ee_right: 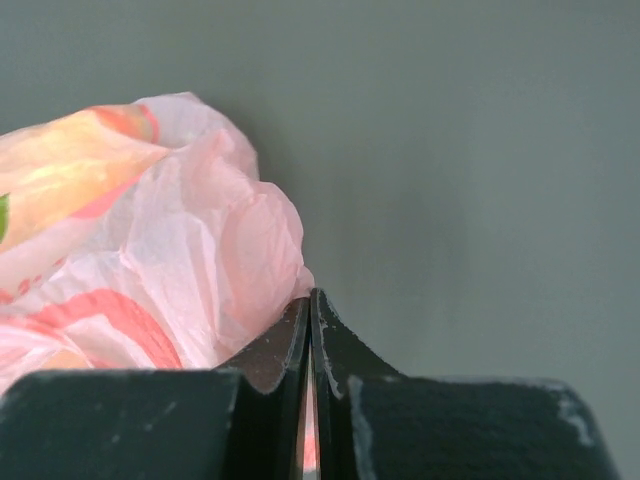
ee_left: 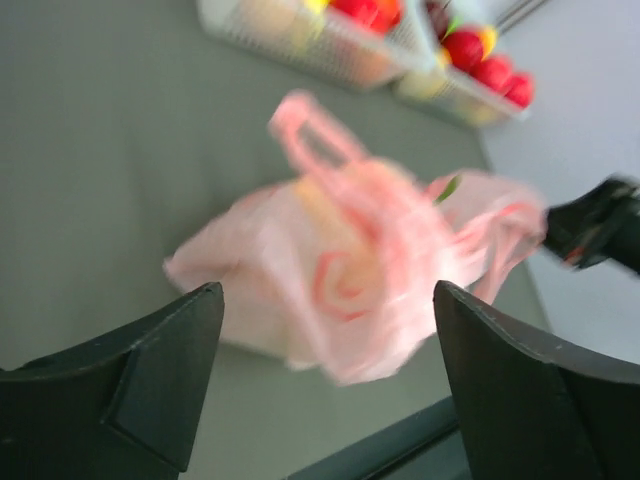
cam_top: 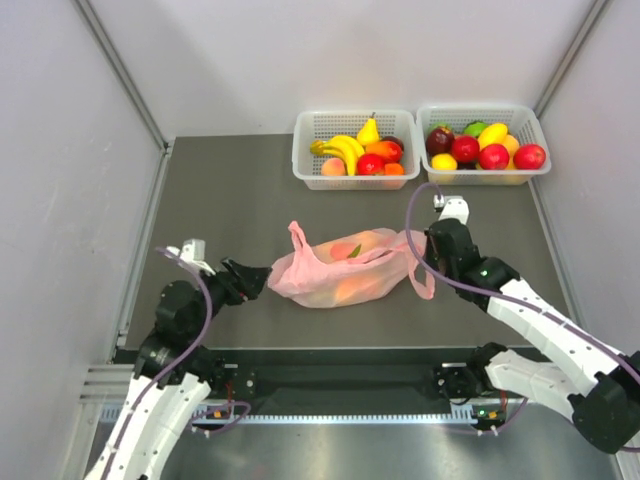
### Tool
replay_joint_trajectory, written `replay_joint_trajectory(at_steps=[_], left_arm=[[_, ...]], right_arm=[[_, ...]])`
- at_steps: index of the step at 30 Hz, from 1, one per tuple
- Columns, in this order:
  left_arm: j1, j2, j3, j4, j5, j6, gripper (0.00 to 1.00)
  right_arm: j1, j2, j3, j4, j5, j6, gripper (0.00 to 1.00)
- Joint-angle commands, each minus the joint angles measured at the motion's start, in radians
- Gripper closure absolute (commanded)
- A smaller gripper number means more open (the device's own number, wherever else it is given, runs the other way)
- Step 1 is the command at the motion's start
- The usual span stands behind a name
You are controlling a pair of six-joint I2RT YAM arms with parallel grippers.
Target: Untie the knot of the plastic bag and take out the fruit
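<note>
Left gripper (cam_top: 259,284): your fingers are spread wide at the left end of the plastic bag (cam_top: 320,275); whether they touch it, you cannot tell; right gripper (ee_right: 311,300): your fingers are pressed together, pinching a fold of pink film at the bag's right end. Bag: lying on its side in the middle of the table (cam_top: 220,200); fruit (cam_top: 348,288) shows orange and peach through the film; one handle loop (cam_top: 297,236) sticks up at its far left; the knot is too blurred to make out. White baskets (cam_top: 300,150): two, side by side at the far edge, both full.
</note>
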Motion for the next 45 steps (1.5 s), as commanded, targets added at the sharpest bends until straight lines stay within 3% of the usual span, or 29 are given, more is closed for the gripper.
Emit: replay_joint_trajectory(at_steps=[1,8,13,23,37,45], left_arm=[[0.003,-0.002,0.185,-0.024,-0.064,0.123,0.09],[0.003,0.458,0.527,-0.083,0.245,0.314,0.01],[-0.007,0.700,0.619,-0.012,0.382,0.435,0.01],[-0.261,1.037,0.848,0.024,0.306,0.654,0.01],[-0.309,1.385,0.987,-0.073,0.313,0.808,0.02],[-0.369,1.443,1.007,-0.117,0.395,0.826,0.02]], right_arm=[[-0.013,-0.049,-0.015,0.072,-0.103,-0.085,1.00],[-0.011,-0.047,0.012,0.126,-0.260,-0.155,1.00],[-0.011,-0.044,0.053,0.167,-0.317,-0.203,1.00],[-0.011,-0.023,0.092,0.201,-0.386,-0.252,1.00],[-0.011,-0.066,0.098,0.198,-0.475,-0.277,1.00],[-0.011,-0.061,0.109,0.216,-0.487,-0.266,1.00]])
